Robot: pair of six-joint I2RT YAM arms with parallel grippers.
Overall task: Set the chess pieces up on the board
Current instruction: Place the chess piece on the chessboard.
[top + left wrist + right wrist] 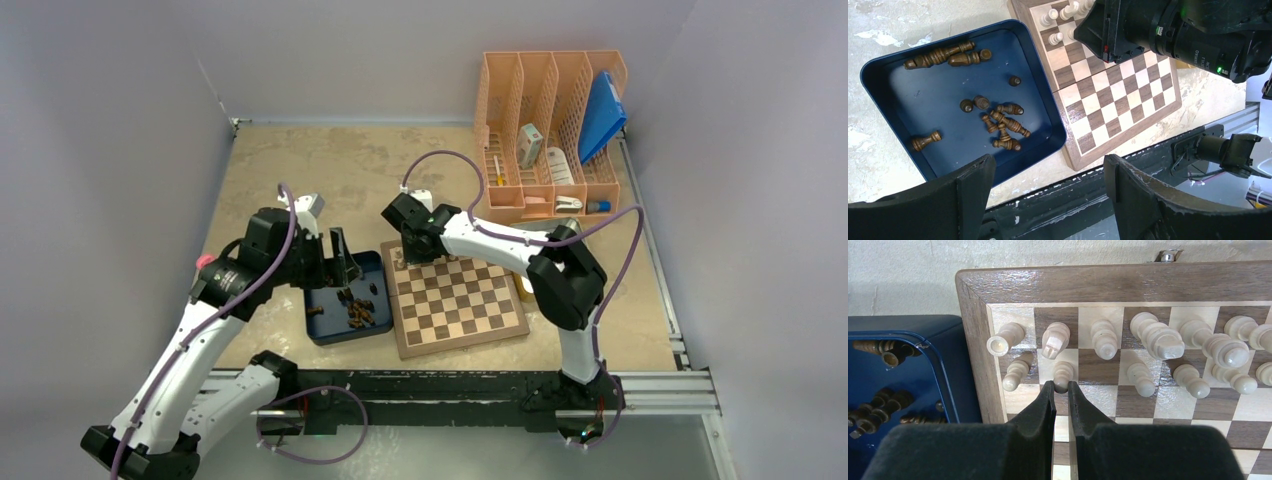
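Board (1098,285) with pale pieces (1154,335) along one edge, right hand (1061,391) clenched on a pale pawn (1063,371) there, left hand (1048,175) released, hovering over blue tray (923,107) of dark pieces (1009,125)

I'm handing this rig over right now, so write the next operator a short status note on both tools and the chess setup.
Right tool: shut on a pale pawn in the board's second row.
Left tool: open, empty, above the blue tray.
Done: pale pieces stand in two rows along one edge.
Left: dark pieces lie in the tray; none seen on the board.
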